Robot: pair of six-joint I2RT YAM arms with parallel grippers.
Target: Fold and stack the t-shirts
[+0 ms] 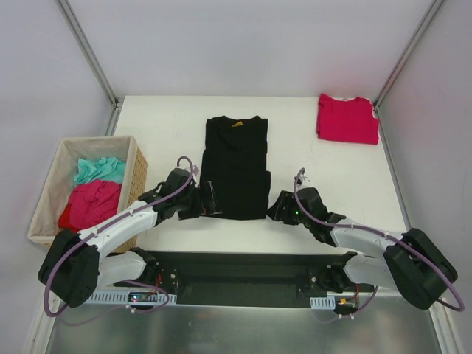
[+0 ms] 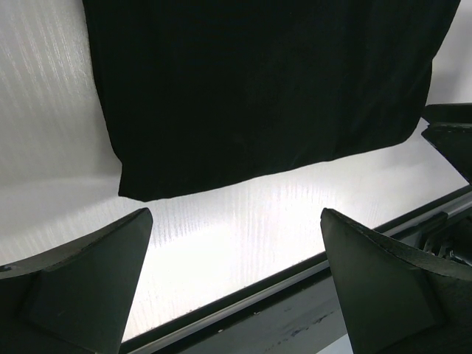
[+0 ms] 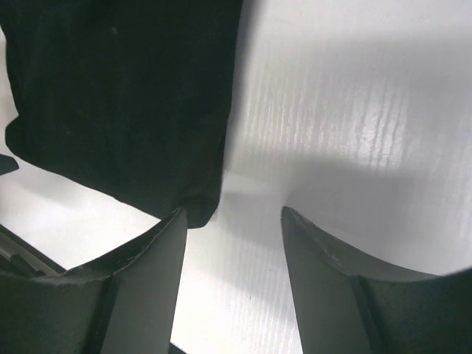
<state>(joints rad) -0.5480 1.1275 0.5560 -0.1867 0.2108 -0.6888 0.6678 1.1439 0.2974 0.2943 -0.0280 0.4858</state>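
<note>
A black t-shirt (image 1: 236, 166) lies flat in a long narrow fold at the table's middle, collar toward the back. A crimson-red t-shirt (image 1: 347, 118) lies folded at the back right corner. My left gripper (image 1: 209, 199) sits at the black shirt's near left corner. In the left wrist view it (image 2: 236, 221) is wide open over bare table, with the shirt's hem (image 2: 258, 81) just beyond the fingertips. My right gripper (image 1: 276, 206) is at the near right corner. It (image 3: 232, 214) is open, nothing between its fingers, and the shirt's corner (image 3: 118, 96) touches the left fingertip.
A woven tan basket (image 1: 136, 173) stands at the left edge of the table, holding a teal cloth (image 1: 99, 169) and a pink cloth (image 1: 92, 203). A dark mounting rail (image 1: 243, 269) runs along the near edge between the arm bases. Frame posts rise at both back corners.
</note>
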